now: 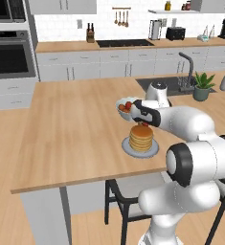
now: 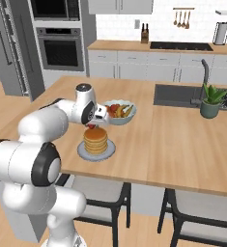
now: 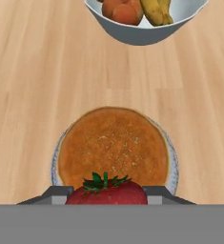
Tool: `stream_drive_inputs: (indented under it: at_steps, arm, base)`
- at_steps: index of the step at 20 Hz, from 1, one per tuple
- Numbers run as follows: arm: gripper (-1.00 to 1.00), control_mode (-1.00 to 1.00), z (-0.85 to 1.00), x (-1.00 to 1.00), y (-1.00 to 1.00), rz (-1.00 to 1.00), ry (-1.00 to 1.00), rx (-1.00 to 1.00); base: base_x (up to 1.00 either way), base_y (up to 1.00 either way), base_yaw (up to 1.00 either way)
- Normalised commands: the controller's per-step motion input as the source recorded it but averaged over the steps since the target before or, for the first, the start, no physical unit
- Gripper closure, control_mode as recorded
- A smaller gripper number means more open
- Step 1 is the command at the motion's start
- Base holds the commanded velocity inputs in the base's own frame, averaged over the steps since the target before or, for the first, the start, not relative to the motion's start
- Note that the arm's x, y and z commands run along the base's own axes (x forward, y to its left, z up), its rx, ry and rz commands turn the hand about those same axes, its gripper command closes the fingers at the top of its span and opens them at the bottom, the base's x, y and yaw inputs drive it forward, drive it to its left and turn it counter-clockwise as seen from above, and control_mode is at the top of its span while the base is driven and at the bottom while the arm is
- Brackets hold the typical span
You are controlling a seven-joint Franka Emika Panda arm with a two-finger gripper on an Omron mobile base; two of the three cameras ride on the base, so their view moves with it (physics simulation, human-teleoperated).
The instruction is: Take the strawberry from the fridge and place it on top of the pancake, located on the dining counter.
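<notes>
Your hand is clamped on the strawberry, one finger on each side, green leaves facing the camera. You hold the berry above the pancake, over the stack's near edge rather than its middle, and apart from it. The pancake sits on a grey plate on the wooden counter. Just beyond the pancake stands a white fruit bowl.

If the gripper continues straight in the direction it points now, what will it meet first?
Probably the pancake: the gripper, shut on the strawberry, points down at its top. The gap between them is hard to judge.
</notes>
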Motion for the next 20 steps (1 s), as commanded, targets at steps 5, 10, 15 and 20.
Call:
stream_drive_inputs:
  at_steps: [5,10,15,20]
  arm:
    - [1.00,-1.00,-0.25,0.08,0.00,0.00,0.00,0.00]
    - [1.00,-1.00,-0.19,0.01,0.00,0.00,0.00,0.00]
    - [1.00,-1.00,-0.18,0.00,0.00,0.00,0.00,0.00]
    - [1.00,-1.00,-0.17,0.00,0.00,0.00,0.00,0.00]
  base:
    - [0.00,0.00,0.00]
    - [0.00,0.00,0.00]
    - [0.00,0.00,0.00]
    - [0.00,0.00,0.00]
